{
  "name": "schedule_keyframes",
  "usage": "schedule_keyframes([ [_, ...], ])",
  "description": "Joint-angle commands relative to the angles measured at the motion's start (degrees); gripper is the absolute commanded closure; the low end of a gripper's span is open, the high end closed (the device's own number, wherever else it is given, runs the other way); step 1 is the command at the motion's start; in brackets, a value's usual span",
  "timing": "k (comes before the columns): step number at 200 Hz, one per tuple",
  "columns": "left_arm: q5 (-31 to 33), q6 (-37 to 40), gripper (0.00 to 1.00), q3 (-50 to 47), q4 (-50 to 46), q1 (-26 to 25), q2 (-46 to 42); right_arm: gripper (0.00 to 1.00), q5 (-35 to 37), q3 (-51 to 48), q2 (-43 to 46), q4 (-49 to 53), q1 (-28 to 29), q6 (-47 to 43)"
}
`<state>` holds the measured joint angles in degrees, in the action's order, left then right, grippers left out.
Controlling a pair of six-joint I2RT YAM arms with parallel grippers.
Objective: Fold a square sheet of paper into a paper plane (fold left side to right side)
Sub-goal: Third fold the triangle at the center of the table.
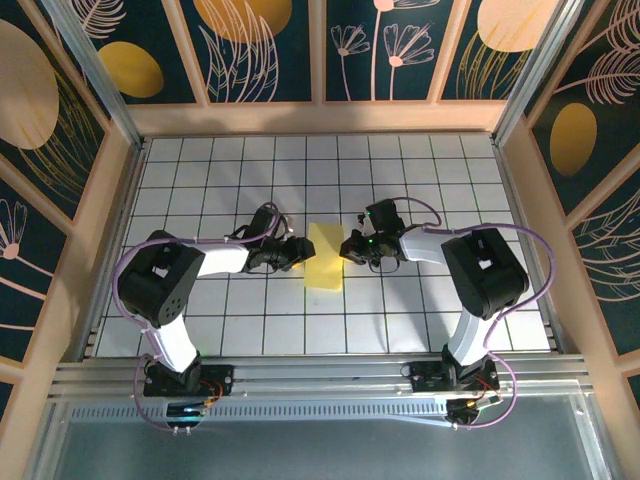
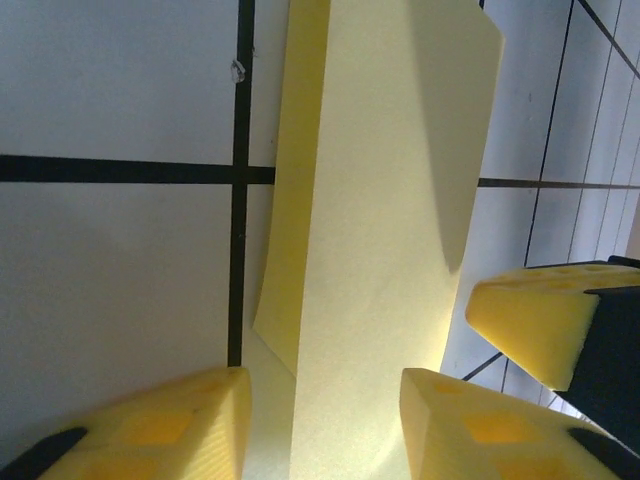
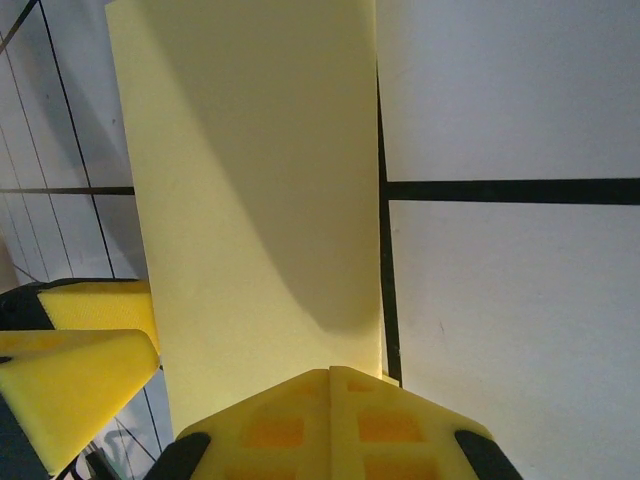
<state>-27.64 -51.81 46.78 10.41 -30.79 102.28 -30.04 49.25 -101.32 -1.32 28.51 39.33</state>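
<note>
The square sheet of paper [image 1: 324, 256] lies folded into a tall pale-yellow rectangle at the middle of the table. My left gripper [image 1: 300, 252] sits at its left edge. In the left wrist view the left gripper [image 2: 322, 380] is open, its yellow fingers apart on either side of the paper [image 2: 380, 200], whose left strip curls up slightly. My right gripper [image 1: 346, 247] is at the sheet's right edge. In the right wrist view the right gripper [image 3: 332, 375] is shut, its tips together over the near edge of the paper [image 3: 250, 180].
The table is white with a black grid [image 1: 420, 190], walled on three sides by wooden panels [image 1: 320, 115]. An aluminium rail [image 1: 320, 375] runs along the near edge by the arm bases. The two grippers face each other across the sheet, about one tile apart.
</note>
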Motion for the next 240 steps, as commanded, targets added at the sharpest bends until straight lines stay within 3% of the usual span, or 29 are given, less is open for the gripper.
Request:
schedule_keyframes([
  [1,-1.64,0.98,0.63,1.18,-0.31,0.20,0.98,1.00,0.20,0.67,0.04,-1.18,0.49,-0.87],
  [28,-0.90,0.91,0.74,1.07,-0.47,0.20,0.51,0.98,1.31,0.58,1.29,-1.04,0.50,-1.51],
  [72,-0.29,-0.20,0.91,0.78,-0.75,0.14,-0.89,0.83,6.08,0.75,5.64,2.83,0.49,-7.15],
  [120,-0.77,-4.95,0.97,-0.07,0.89,-0.32,-2.46,0.65,15.81,-2.66,16.06,6.04,2.51,-17.74],
  [159,-1.19,-9.37,1.00,-1.62,2.40,-0.43,-3.14,0.49,27.44,-7.95,25.47,7.04,12.66,-27.05],
  [204,-2.19,-11.75,1.00,-2.05,3.63,-0.87,-2.97,0.47,39.16,-12.01,27.73,5.77,27.03,-32.62],
  [240,-2.23,-11.96,1.00,-1.65,3.64,-1.02,-2.79,0.47,43.83,-11.00,22.87,4.74,32.78,-35.29],
])
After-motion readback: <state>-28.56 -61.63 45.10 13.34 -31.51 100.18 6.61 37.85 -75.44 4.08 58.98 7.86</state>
